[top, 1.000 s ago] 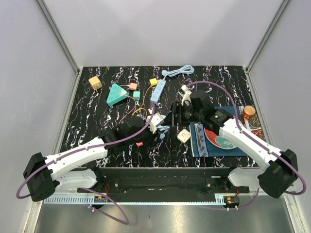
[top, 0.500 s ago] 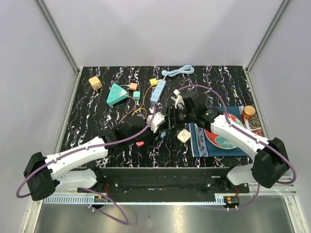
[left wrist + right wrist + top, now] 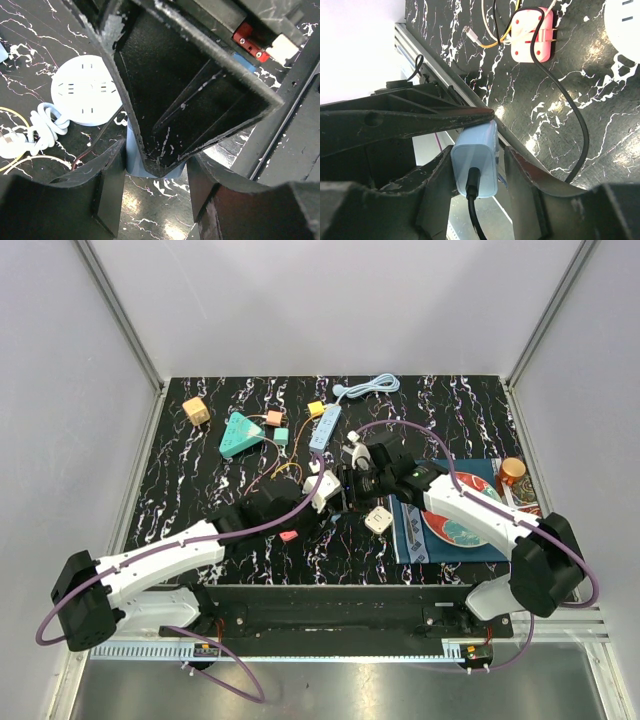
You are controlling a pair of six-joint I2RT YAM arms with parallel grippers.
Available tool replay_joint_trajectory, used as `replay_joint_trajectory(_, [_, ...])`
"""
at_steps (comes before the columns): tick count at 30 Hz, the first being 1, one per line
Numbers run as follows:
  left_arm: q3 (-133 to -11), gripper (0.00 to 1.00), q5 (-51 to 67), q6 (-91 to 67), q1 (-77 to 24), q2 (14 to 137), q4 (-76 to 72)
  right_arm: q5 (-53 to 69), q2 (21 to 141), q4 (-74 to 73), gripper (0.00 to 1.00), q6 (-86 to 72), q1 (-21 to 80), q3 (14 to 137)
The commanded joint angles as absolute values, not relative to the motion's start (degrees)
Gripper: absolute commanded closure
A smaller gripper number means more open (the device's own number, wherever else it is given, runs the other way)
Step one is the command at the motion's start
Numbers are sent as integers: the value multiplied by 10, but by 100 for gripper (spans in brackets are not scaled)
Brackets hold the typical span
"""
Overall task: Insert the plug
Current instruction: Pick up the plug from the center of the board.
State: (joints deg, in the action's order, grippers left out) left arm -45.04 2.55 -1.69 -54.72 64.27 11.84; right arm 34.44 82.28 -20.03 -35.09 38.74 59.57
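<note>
Reaching further left than a second ago: right gripper (image 3: 347, 485). It was then just right of the table's middle. It is now at the middle of the black marbled table (image 3: 200, 470), nose to nose with the left gripper (image 3: 321, 496). Its jaws have drawn in over that second. The left arm shows no shift I can see.

Item: plug (image 3: 475, 162).
- Place: table centre, lifted off the surface, between the two grippers.
- Left gripper: partly closed and holding the plug, with its fingers (image 3: 107, 185) against two opposite sides of the body.
- Right gripper: jaws narrowed round the same body from the cable end. One finger (image 3: 437, 190) touches the plug and a thin slit shows at the other. I cannot tell whether it grips.
- From the left wrist, one black finger of the right gripper covers most of the plug, leaving only a pale strip low down. From the right wrist, a black bar of the left gripper crosses its far end.
- Look: pale blue, smooth, a rounded rectangular block. A black cable leaves a port in the near end face and drops out of view. The pins are hidden.

Nearby, lying on the table:
- pink plug (image 3: 532, 35), two metal pins showing, apart from the grippers;
- white round socket block (image 3: 87, 90) with a coiled white cord (image 3: 42, 125) just beside it;
- pale blue power strip (image 3: 325, 427), farther back.
</note>
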Motion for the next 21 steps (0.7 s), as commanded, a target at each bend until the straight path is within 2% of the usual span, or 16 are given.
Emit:
replay_joint_trajectory(1, [-477,85,13,-10,-550,648,68,372,827,-171,53,-358,394,612])
replay_joint_trajectory(2, [-476,83,12,-11,-550,649,68,374,827,-169,56,-357,395,613])
replay_joint_trajectory(3, [-471,81,10,-12,-550,649,67,373,826,-168,65,-356,395,613])
replay_joint_trajectory(5, [-465,76,3,-17,-550,647,67,367,824,-169,74,-352,395,614])
replay_joint_trajectory(6, [-463,68,3,-21,-550,645,67,363,821,-169,82,-349,394,616])
replay_joint_trajectory(9, [-460,53,-36,-30,-550,635,72,342,815,-177,93,-332,393,622])
replay_joint_trajectory(11, [-467,45,-54,-32,-550,624,88,305,813,-189,95,-320,393,629])
replay_joint_trajectory(13, [-472,30,-75,-38,-550,614,102,274,817,-216,97,-298,394,642])
replay_joint_trajectory(17, [-473,10,-125,-53,-549,577,129,212,823,-237,100,-273,390,658])
replay_joint_trajectory(21, [-450,5,-171,-89,-544,542,115,150,818,-236,100,-266,389,664])
